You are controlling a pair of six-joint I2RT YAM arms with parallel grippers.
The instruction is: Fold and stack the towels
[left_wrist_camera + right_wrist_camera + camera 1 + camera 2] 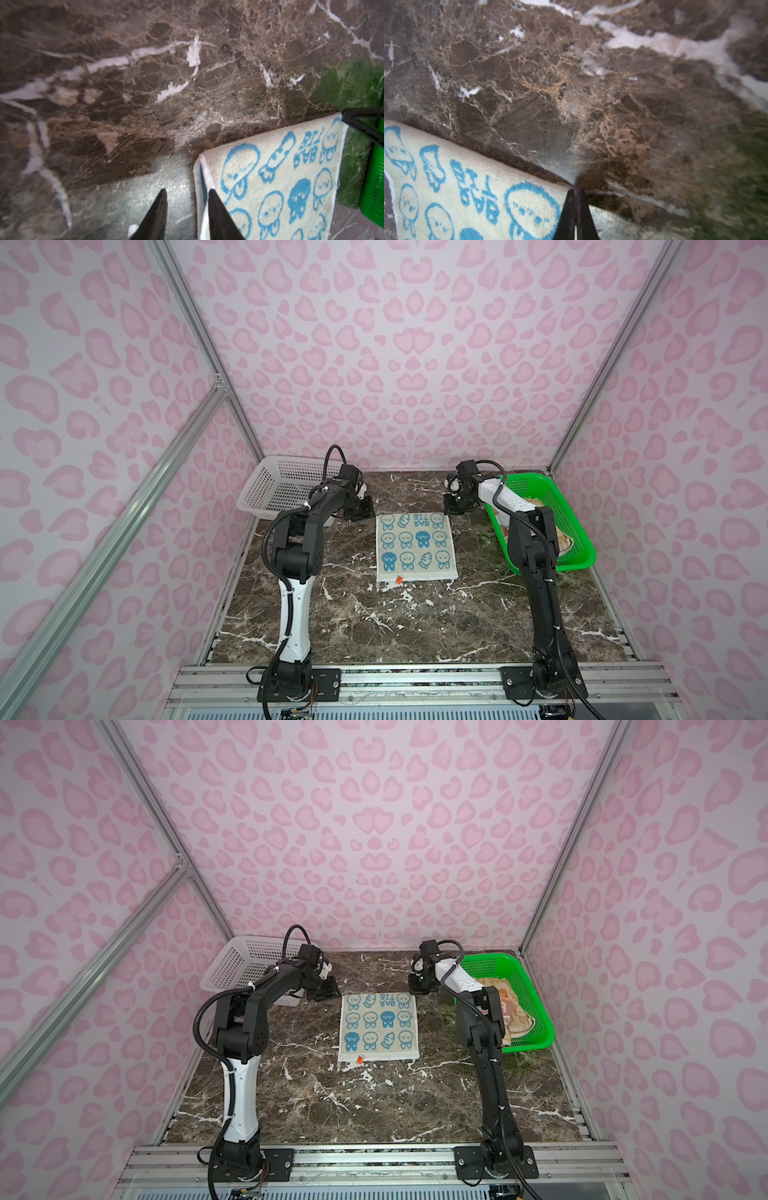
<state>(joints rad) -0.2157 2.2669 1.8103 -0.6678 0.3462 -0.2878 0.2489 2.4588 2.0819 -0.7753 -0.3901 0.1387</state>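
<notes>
One towel (pixel 415 545), blue rabbits on cream, lies flat at the middle of the bench (pixel 415 626), with its orange tag (pixel 399 579) on the near edge. It is close to square, and its edges run square to the bench.

Both arms reach past it to the far edge, which runs left to right between them.
- **Left gripper (pixel 187 192):** it stands at the far left corner with a narrow gap between the jaws. One finger is over the towel's border and the other is over bare bench just beside it. Nothing is gripped, and the corner lies slightly toward the bench's middle from the gap.
- **Right gripper (pixel 575 192):** it is fully closed, with its tips at the far right corner. Whether cloth is pinched between them cannot be told.

Judgement: each arm is nearer its own corner, and the body of the towel lies on the near side of both. A fold would therefore carry the far edge toward the tag. The left side needs a small inward shift before closing.

Further right, more towels (pixel 519 1017), orange on cream, sit in the green basket (pixel 557 568). The white basket (pixel 274 489) stands at the far left.
</notes>
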